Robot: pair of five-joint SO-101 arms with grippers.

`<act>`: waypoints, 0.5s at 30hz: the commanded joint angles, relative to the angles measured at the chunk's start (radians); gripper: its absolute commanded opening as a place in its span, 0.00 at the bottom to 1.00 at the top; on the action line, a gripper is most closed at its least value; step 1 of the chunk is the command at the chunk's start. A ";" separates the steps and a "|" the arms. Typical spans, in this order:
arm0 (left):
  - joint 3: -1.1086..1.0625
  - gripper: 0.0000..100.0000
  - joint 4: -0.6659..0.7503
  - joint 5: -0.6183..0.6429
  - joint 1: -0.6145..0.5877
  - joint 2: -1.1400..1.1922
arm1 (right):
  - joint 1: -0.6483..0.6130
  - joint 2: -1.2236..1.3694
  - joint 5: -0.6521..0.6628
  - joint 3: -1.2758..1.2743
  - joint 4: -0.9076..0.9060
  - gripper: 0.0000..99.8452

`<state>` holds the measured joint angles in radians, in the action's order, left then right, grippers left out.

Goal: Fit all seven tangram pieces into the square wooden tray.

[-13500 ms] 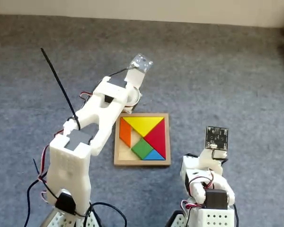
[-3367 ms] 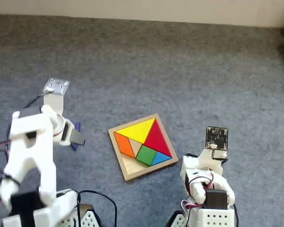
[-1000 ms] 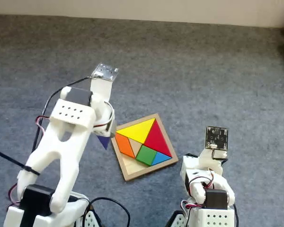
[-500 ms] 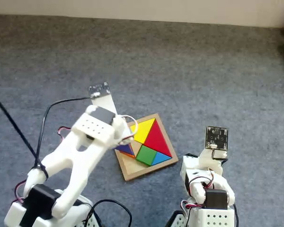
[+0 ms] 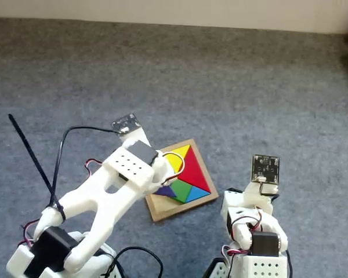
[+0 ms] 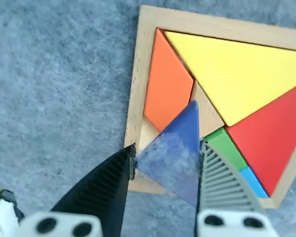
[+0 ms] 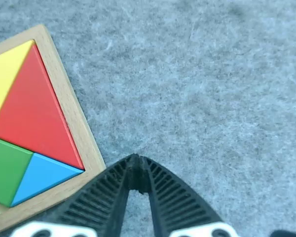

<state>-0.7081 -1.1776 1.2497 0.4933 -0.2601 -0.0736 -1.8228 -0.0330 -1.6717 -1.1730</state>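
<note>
The left jaws pinch the blue triangle point(image 6: 175, 150) between one corner and the long side opposite, one jaw on each. Another corner faces away from the jaws, toward the middle of the tray point(image 6: 138, 74). The triangle hangs over the tray corner nearest the jaws, where bare wood point(image 6: 145, 136) shows beside the orange piece point(image 6: 167, 91). Its tip covers part of a second bare slot point(image 6: 207, 111) between orange, the yellow triangle point(image 6: 241, 69) and the green piece point(image 6: 224, 140). Whether the triangle touches the tray cannot be told. Judged from the gaps, seating calls for turning the triangle until its edges run along the pocket walls, then lowering it. Beyond lies the red triangle point(image 6: 271, 128). The right jaws are pressed together on nothing, over the bench point(image 7: 212, 74) just beside the far tray corner, so the left arm is the nearer.
</note>
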 commanded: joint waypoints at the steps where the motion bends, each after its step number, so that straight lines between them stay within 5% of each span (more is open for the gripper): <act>1: 0.007 0.07 0.002 0.083 0.015 -0.039 | 0.012 -0.013 -0.009 -0.140 -0.007 0.01; 7: 0.008 0.09 0.003 0.087 0.015 -0.039 | 0.012 -0.013 -0.009 -0.140 -0.007 0.01; 15: 0.002 0.46 0.002 0.089 0.024 -0.039 | 0.012 -0.013 -0.009 -0.140 -0.007 0.01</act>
<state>-0.7096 -1.1776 1.3265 0.4933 -0.2601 -0.0736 -1.8228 -0.0330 -1.6717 -1.1730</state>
